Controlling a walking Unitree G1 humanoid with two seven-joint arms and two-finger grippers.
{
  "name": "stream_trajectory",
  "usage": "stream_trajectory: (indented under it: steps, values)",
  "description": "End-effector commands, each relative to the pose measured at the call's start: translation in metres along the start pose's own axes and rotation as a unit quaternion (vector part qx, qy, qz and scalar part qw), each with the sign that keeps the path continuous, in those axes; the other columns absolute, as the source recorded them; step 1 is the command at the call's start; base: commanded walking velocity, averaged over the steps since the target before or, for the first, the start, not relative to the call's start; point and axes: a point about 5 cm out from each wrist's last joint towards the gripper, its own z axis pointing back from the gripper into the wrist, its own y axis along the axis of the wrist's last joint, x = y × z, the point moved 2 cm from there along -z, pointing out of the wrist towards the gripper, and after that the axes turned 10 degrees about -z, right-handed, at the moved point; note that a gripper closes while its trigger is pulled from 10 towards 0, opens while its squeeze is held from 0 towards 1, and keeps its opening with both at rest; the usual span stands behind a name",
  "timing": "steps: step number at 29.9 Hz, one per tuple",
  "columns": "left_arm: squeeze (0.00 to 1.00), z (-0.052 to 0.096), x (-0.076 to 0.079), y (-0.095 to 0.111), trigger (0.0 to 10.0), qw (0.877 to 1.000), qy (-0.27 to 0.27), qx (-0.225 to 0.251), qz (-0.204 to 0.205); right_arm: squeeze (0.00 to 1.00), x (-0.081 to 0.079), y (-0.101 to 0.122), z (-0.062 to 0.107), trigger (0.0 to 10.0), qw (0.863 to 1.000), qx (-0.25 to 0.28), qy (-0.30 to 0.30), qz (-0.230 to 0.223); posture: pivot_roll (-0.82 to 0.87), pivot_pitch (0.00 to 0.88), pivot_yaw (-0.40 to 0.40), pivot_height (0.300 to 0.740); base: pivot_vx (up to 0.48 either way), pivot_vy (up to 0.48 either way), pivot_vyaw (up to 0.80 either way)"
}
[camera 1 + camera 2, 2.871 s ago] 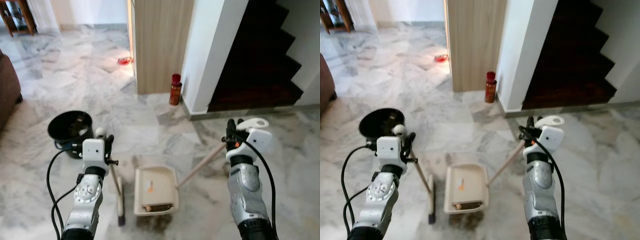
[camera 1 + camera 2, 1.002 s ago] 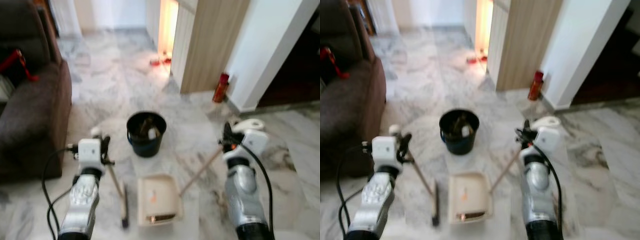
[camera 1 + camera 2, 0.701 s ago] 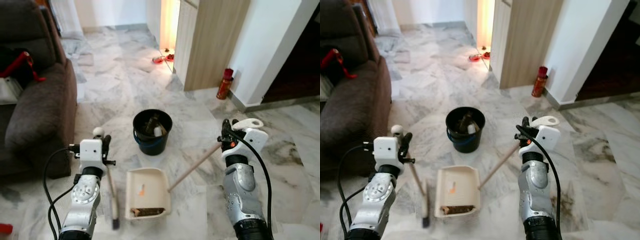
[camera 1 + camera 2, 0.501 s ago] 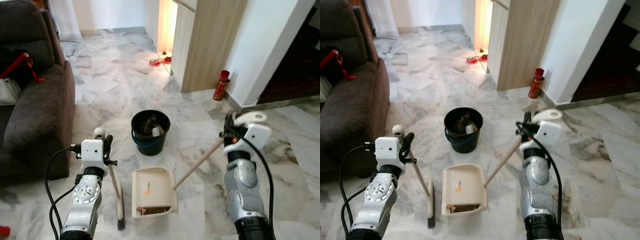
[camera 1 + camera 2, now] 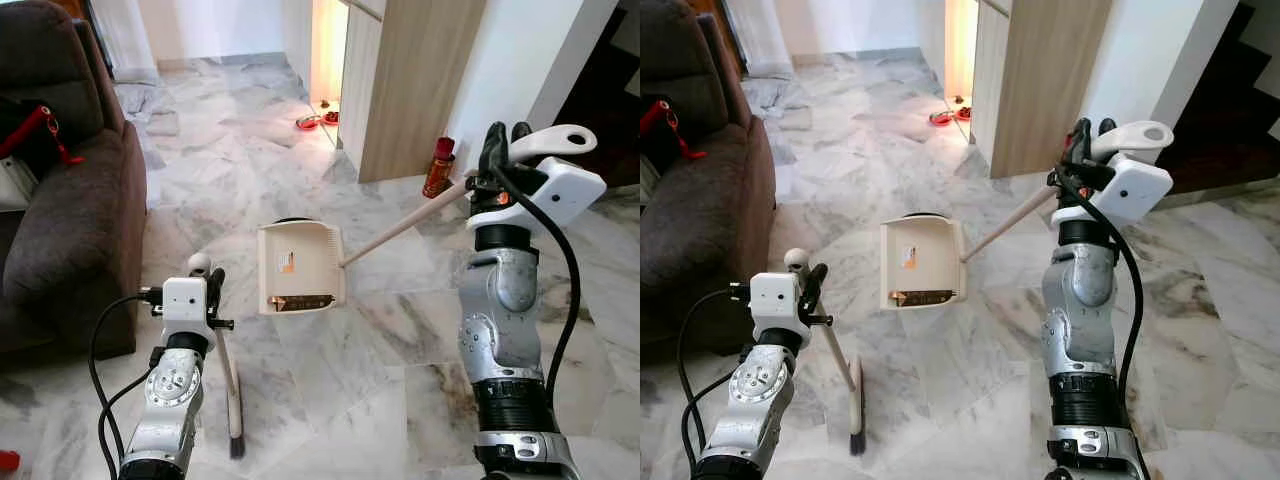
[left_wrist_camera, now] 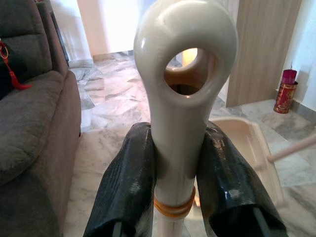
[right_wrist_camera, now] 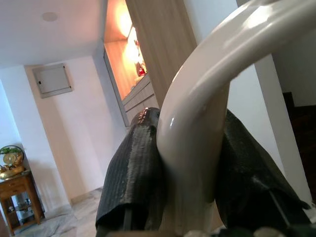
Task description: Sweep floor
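Marble floor [image 5: 330, 370] spreads ahead, a sofa [image 5: 60, 230] at far left. The right claw [image 5: 500, 140], clamped on the dustpan handle [image 5: 400, 222], holds the dustpan [image 5: 298, 265] raised and tilted, probably to empty its debris. The left claw [image 5: 205, 278], clamped on the broom [image 5: 233, 395], keeps the bristles on the floor nearby.

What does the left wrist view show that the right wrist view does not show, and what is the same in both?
The left wrist view shows the brown sofa, the red canister by the wooden panel, and the beige dustpan held up in the air. The right wrist view shows a lit recess of drawers, a grey wall panel and a small wooden table. Both show two black fingers clamped on a cream handle: the broom handle and the dustpan handle.
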Motion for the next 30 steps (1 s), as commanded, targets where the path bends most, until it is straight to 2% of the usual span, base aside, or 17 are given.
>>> stream_trajectory:
  steps: [1, 24, 30]
  values:
    - [0.0, -0.0058, -0.0024, 0.0175, 10.0, 0.999, 0.005, 0.039, -0.013, 0.0, -0.0071, 0.016, -0.0073, 10.0, 0.999, 0.034, 0.01, -0.013, 0.05, 0.0, -0.021, 0.74, 0.394, 0.0, 0.0]
    - [0.0, -0.0059, -0.0042, 0.018, 10.0, 0.999, 0.013, 0.04, -0.014, 0.0, -0.0145, 0.0209, -0.0095, 10.0, 0.999, 0.037, 0.023, -0.012, 0.06, 0.0, -0.027, 0.74, 0.423, 0.0, 0.0]
    - [0.0, -0.0063, -0.0044, 0.0184, 10.0, 0.999, 0.016, 0.04, -0.014, 0.0, -0.0149, 0.0201, -0.0097, 10.0, 0.999, 0.033, 0.025, -0.015, 0.06, 0.0, -0.03, 0.74, 0.431, 0.0, 0.52]
